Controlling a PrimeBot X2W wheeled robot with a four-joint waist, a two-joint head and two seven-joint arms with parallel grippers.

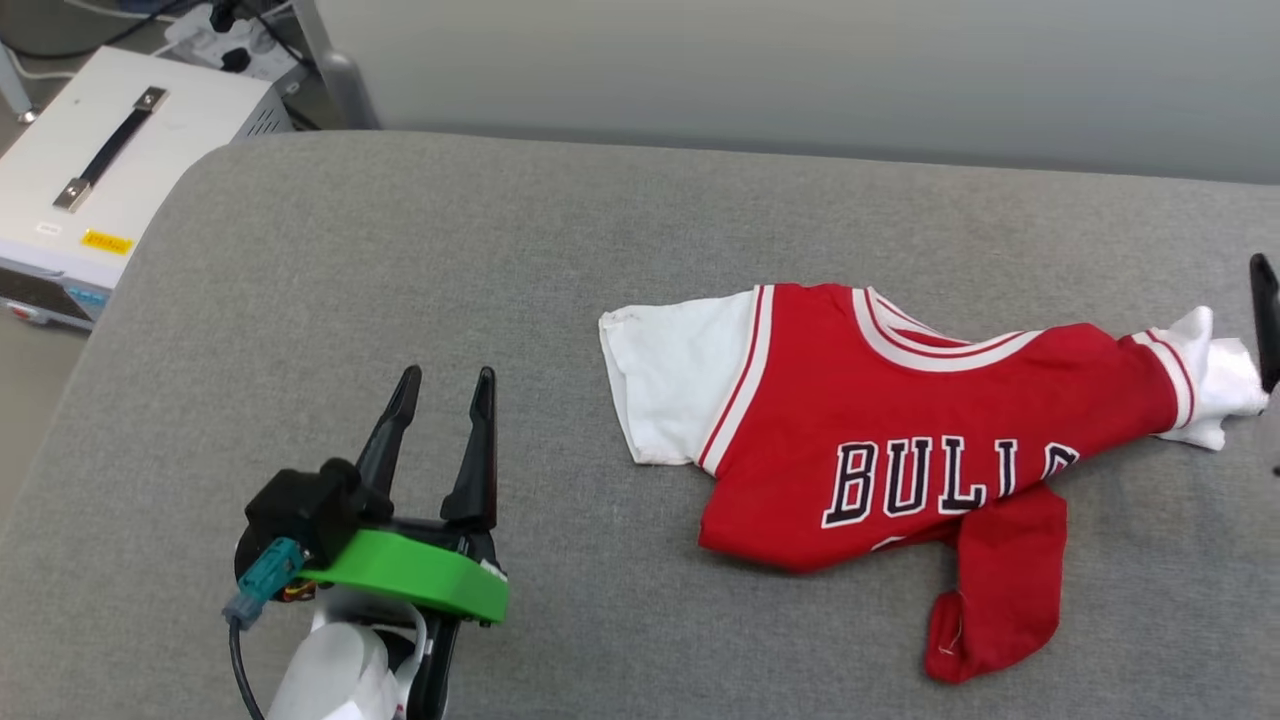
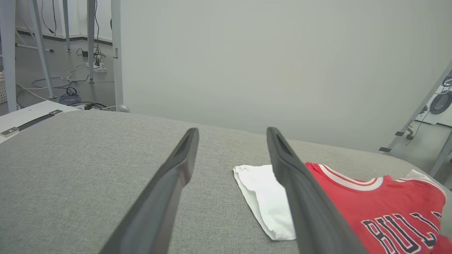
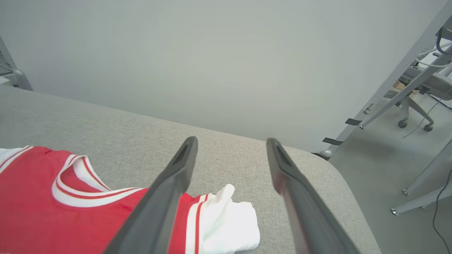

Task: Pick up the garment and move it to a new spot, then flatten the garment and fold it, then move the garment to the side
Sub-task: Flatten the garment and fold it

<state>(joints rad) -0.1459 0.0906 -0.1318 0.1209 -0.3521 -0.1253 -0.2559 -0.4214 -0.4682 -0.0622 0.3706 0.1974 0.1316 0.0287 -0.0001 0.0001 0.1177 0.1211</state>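
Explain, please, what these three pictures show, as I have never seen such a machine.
It is a two-armed robot at a grey padded surface. The head view looks down from its head; the other two look along each arm's two dark fingers. The left gripper is open over bare padding, left of a red jersey with white sleeves that lies crumpled on the surface. The right gripper is open too, the jersey's bunched white sleeve showing between its fingers. Nothing is held. A white box stands beyond the surface's left corner.
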